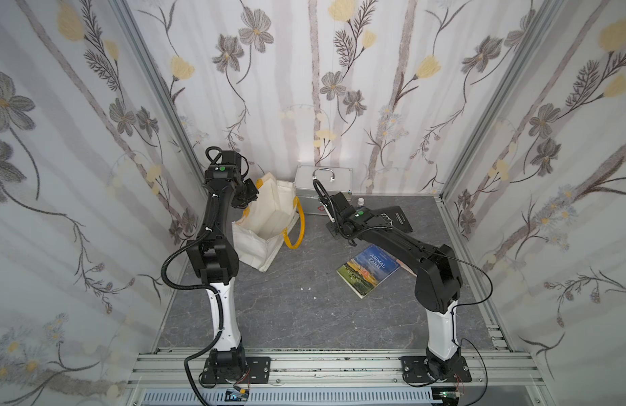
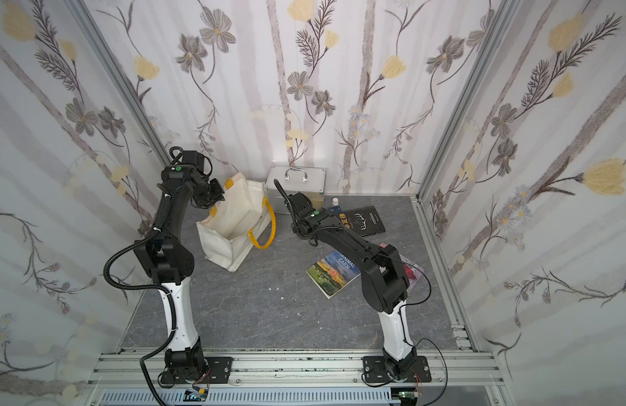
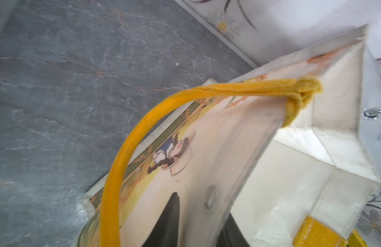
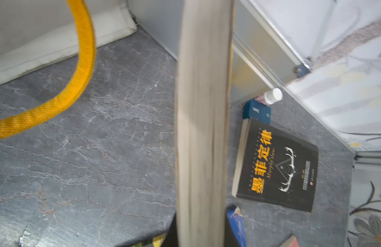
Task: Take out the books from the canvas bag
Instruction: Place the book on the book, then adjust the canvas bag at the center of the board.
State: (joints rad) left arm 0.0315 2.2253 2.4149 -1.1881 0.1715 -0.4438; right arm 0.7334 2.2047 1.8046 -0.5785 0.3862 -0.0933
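Observation:
The canvas bag [image 1: 265, 225] stands open-mouthed at the back left. My left gripper [image 3: 203, 213] is at its rim, jaws open astride the printed wall [image 3: 228, 149], one finger outside and one inside. My right gripper [image 4: 201, 231] is shut on a book [image 4: 202, 128] held on edge above the floor, with its page edges facing the camera. Lying flat on the floor are the blue "Animal Farm" book [image 1: 369, 269], the black book [image 2: 362, 219] and a pinkish-red book [image 2: 411, 270], partly under the right arm.
A silver metal case [image 1: 323, 182] stands against the back wall beside the bag. A white-capped bottle [image 1: 360, 201] and a small dark-blue box [image 4: 258, 112] sit near the black book. The bag's yellow handle [image 1: 297, 228] loops onto the floor. Patterned walls enclose three sides.

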